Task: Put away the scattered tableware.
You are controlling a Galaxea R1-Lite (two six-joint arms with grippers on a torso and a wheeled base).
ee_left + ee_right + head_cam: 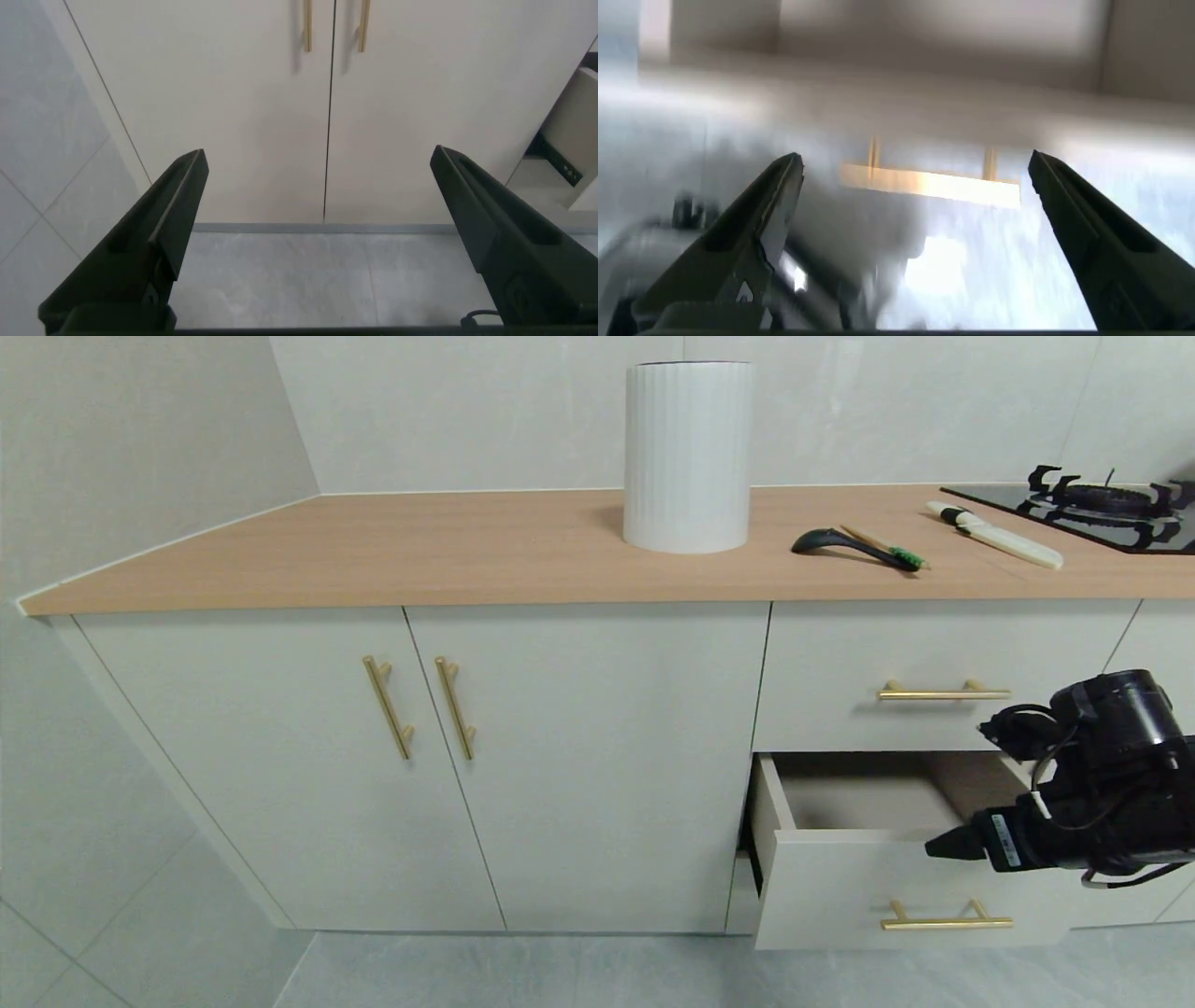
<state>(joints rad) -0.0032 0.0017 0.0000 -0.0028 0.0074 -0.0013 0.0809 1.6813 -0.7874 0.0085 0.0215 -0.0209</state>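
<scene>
From the head view, a black spoon, chopsticks and a white knife lie on the desk beside a ribbed white holder. The right gripper hangs before the open lower drawer. In the left wrist view, the left gripper has its jaws wide, facing the cabinet doors. In the right wrist view, jaws wide, a blurred gold handle between them.

Open drawer, accessible from above.
</scene>
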